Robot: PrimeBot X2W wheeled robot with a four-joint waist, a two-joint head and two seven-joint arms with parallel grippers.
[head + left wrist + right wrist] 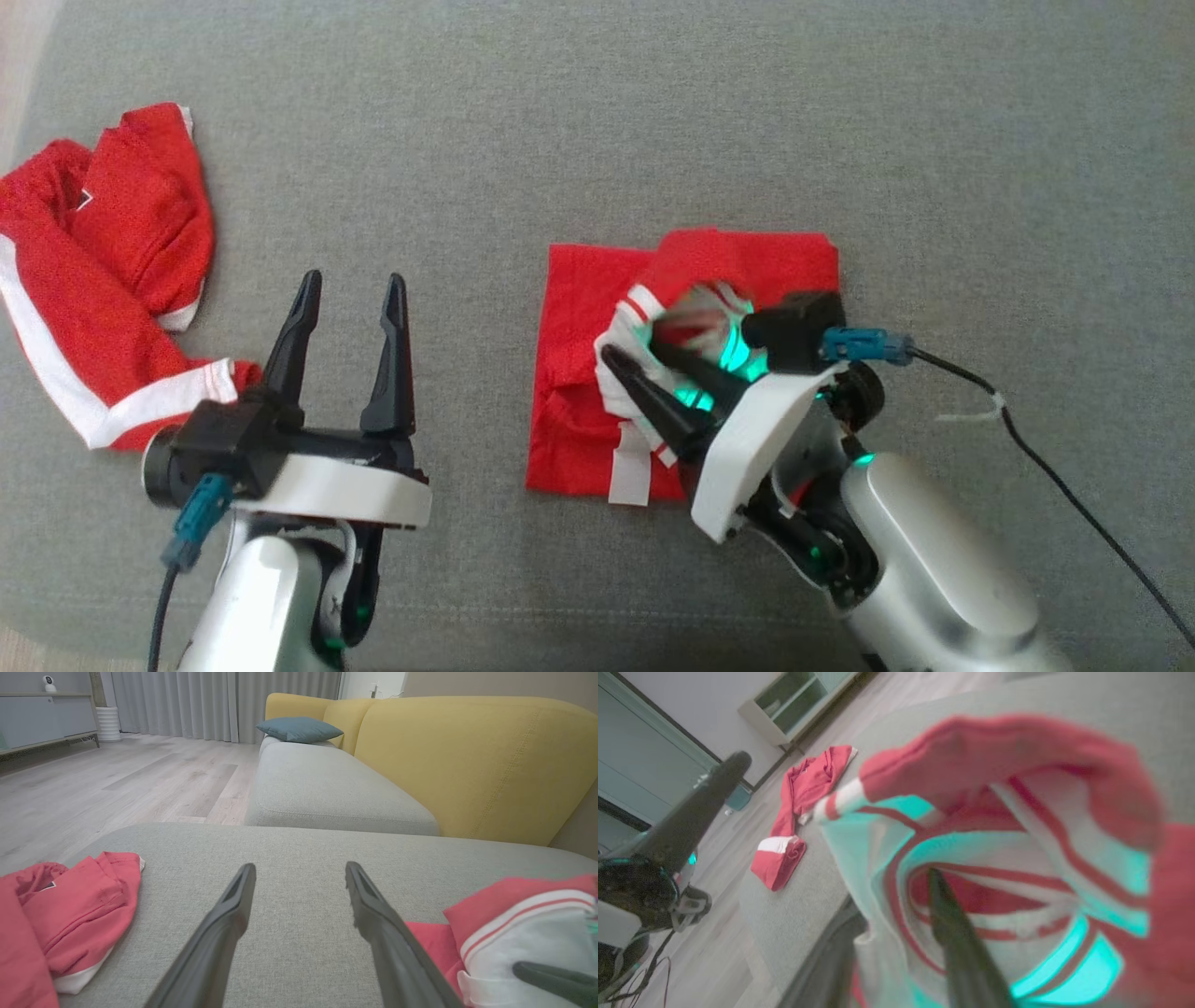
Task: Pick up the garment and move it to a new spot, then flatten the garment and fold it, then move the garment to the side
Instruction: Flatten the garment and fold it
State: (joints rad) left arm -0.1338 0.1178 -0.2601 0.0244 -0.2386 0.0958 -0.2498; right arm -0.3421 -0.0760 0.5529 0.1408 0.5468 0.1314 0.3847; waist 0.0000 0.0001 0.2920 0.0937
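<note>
Item: red garment (579,308), folded into a rough square with white striped trim (639,307), lying flat on the grey seat cushion (653,112), right of centre in the head view. Its upper layer is lifted and bunched at the trim. Item: right gripper (632,349), angled down into that bunched trim, lit green from its own lamp. Its two dark fingers stand partly apart with white-and-red cloth draped over and between them; in the blurred right wrist view one finger (952,933) shows bare inside the loop of trim, the other is half covered by fabric. I cannot tell whether the cloth is actually pinched. Item: left gripper (353,277), wide open and holding nothing, poised above bare cushion between the two pieces of clothing, fingers pointing away from the robot. Item: second red garment (121,215) with white bands, crumpled, at the cushion's far left edge, well apart from the folded one. Item: black cable (1055,476) trailing from the right wrist across the cushion. Background, left wrist view: yellow sofa back (467,765), blue pillow (299,729), pale wooden floor (117,788).
</note>
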